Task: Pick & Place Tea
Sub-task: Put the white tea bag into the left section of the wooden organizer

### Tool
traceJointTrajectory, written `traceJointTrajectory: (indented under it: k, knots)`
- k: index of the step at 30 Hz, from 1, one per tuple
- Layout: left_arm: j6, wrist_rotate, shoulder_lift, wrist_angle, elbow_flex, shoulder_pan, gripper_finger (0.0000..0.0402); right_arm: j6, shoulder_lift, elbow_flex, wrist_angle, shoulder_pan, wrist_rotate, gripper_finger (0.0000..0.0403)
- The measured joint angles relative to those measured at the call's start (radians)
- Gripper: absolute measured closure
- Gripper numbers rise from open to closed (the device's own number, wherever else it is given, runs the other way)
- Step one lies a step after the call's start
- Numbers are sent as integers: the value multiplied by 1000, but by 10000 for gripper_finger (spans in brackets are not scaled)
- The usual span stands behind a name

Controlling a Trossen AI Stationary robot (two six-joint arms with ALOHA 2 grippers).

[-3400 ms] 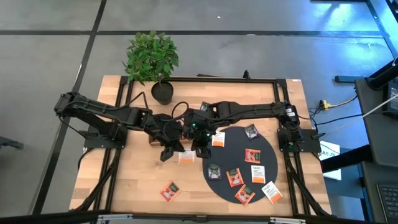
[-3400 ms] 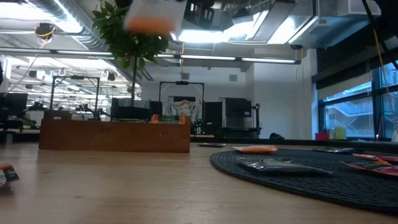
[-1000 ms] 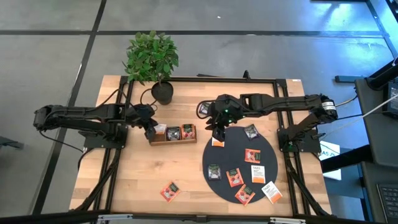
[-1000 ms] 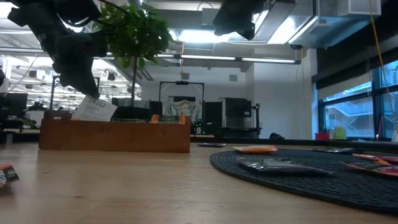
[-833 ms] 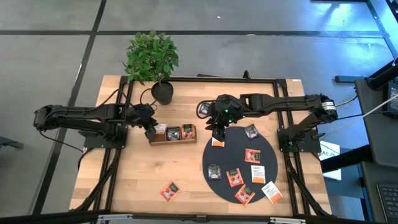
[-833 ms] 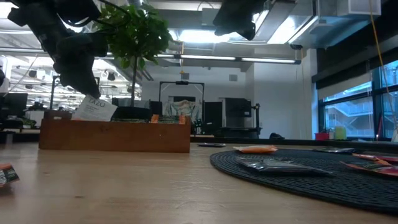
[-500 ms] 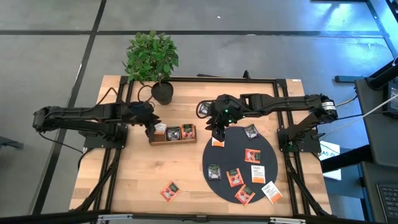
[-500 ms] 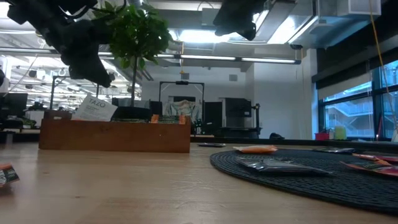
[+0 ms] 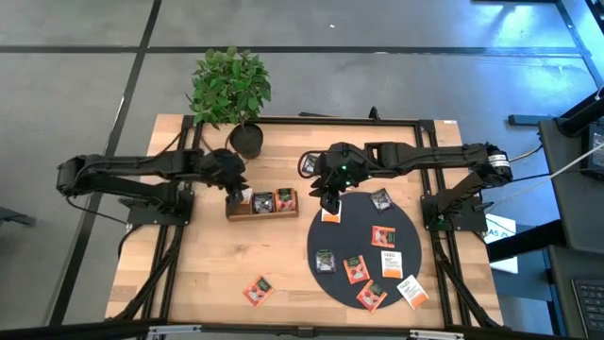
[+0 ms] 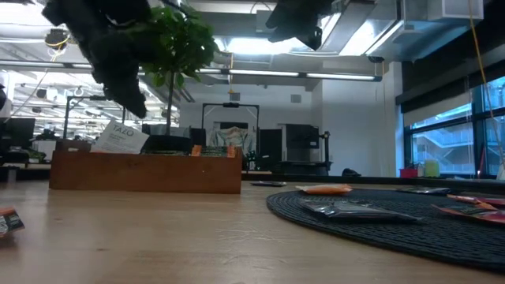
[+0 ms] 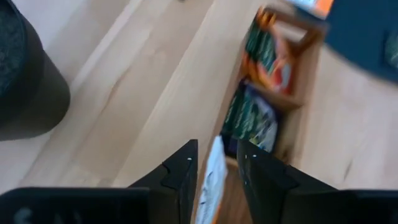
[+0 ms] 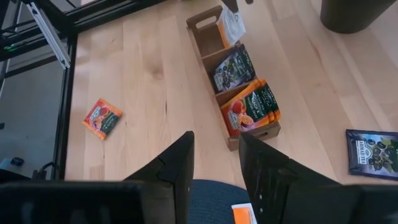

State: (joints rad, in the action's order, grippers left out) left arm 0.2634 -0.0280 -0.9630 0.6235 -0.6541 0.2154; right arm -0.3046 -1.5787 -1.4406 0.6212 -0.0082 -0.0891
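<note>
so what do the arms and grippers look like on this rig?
Both arms are dark, near-black, jointed links with black cables along them. The right arm shows a small green light by its wrist. The left gripper and right gripper each have two flat, angular black fingers. No readable markings.

A: The brown wooden three-compartment tray (image 11: pixel 273 93) is blurred in the left wrist view, and the dark round plant pot (image 11: pixel 28 81) is cut by the frame edge.

B: In the low view, the small red-orange sachet (image 10: pixel 6 222) is cropped at the edge. The print on the flat sachets on the black round mat (image 9: pixel 363 274) is too small to read.
</note>
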Motion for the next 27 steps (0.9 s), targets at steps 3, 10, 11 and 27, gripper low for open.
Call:
traceJointTrajectory:
  k: [3,10,11,27]
  knots:
    - [-56,0,-81,44,-38,12,294,0,0,0,-1,0,0,274]
    - [-165,-2,-231,84,-92,36,291,-2,0,0,0,0,0,274]
    - [-177,-2,-245,91,-99,38,291,-1,0,0,0,0,0,274]
    - [-172,-2,-291,323,-148,43,294,-2,0,0,2,0,11,274]
